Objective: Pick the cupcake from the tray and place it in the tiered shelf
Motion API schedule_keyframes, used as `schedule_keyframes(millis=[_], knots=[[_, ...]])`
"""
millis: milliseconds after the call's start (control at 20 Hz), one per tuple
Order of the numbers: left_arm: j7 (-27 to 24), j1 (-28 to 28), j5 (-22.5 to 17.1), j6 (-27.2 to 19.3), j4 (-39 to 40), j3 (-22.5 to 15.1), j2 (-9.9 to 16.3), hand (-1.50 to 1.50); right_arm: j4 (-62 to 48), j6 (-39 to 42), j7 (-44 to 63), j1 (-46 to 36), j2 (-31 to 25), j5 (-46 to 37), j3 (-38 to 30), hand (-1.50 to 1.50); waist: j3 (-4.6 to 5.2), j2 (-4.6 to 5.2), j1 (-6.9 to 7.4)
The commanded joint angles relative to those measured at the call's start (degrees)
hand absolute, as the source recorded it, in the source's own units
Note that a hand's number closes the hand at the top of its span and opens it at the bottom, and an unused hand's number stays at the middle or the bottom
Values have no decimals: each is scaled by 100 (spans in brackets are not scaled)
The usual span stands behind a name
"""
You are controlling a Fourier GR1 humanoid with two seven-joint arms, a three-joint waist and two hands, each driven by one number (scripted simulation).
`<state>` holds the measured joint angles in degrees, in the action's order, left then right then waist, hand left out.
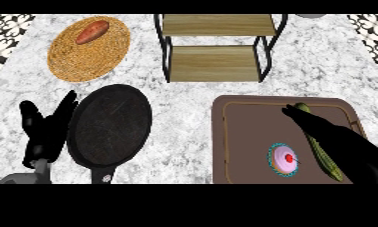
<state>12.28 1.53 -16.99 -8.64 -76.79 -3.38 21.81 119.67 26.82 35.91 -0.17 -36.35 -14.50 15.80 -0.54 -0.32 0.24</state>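
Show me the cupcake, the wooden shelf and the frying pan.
cupcake (pixel 285 159), head view, on its pink icing.
tiered shelf (pixel 215 63), head view, on the lower board.
frying pan (pixel 109 127), head view, on its dark round base.

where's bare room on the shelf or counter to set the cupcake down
Both wooden tiers of the tiered shelf are bare. Bare counter lies between the pan and tray. The tray's right side is crowded: cupcake, cucumber, right hand.
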Motion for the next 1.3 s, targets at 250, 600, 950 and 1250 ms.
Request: schedule_keyframes(millis=[250,600,950,1250], knots=[[239,504,-64,357,428,64,-268,0,-610,-76,-74,-262,495,-1008,338,-150,55,42,-39],[-4,155,206,351,212,19,-433,0,-1482,-563,-718,-463,850,-1833,418,-150,52,41,16],[401,194,218,277,-13,0,-670,0,-1738,-891,-1224,-168,1208,-1999,495,-150,49,34,2],[214,227,289,490,290,175,-648,0,-2275,-921,-1856,-156,1254,-2191,520,-150,52,41,-16]])
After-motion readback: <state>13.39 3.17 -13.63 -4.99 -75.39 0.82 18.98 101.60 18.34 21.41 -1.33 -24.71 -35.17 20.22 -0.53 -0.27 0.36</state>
